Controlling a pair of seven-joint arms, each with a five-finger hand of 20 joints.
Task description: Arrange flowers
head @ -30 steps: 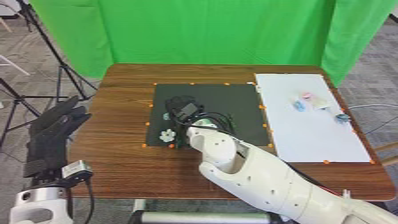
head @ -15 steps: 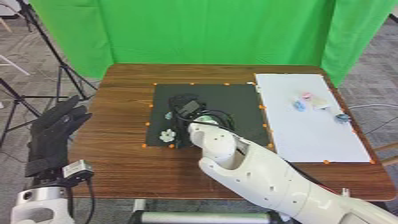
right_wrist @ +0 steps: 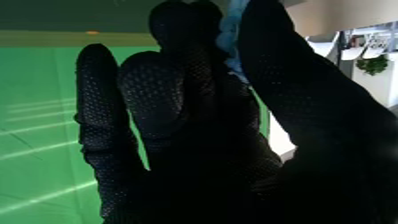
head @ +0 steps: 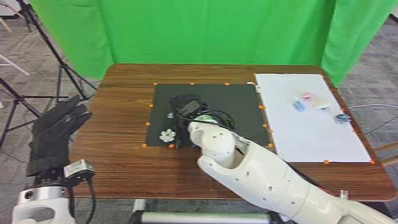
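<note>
Over the black mat [head: 240, 100], my right hand [head: 188, 106] is reached out, with a small pale blue patch [head: 171, 115] at its left side. In the right wrist view, my right hand [right_wrist: 200, 135] pinches a light blue flower [right_wrist: 233, 37] between thumb and fingers, which cover most of it. A white flower [head: 167, 135] lies on the mat near its front left corner. My left hand [head: 55, 132] is held off the table's left side, its fingers straight and holding nothing.
A white board [head: 311, 140] lies at the right of the table [head: 115, 165]. On it are a pink flower [head: 307, 95], a light blue one [head: 299, 106], a pale one [head: 320, 103] and a darker blue one [head: 343, 118]. Orange markers line both sheets' edges.
My right hand has shifted slightly to the right over the mat, and the pale blue patch beside it has shifted the same way. My left hand has stayed nearly still.
</note>
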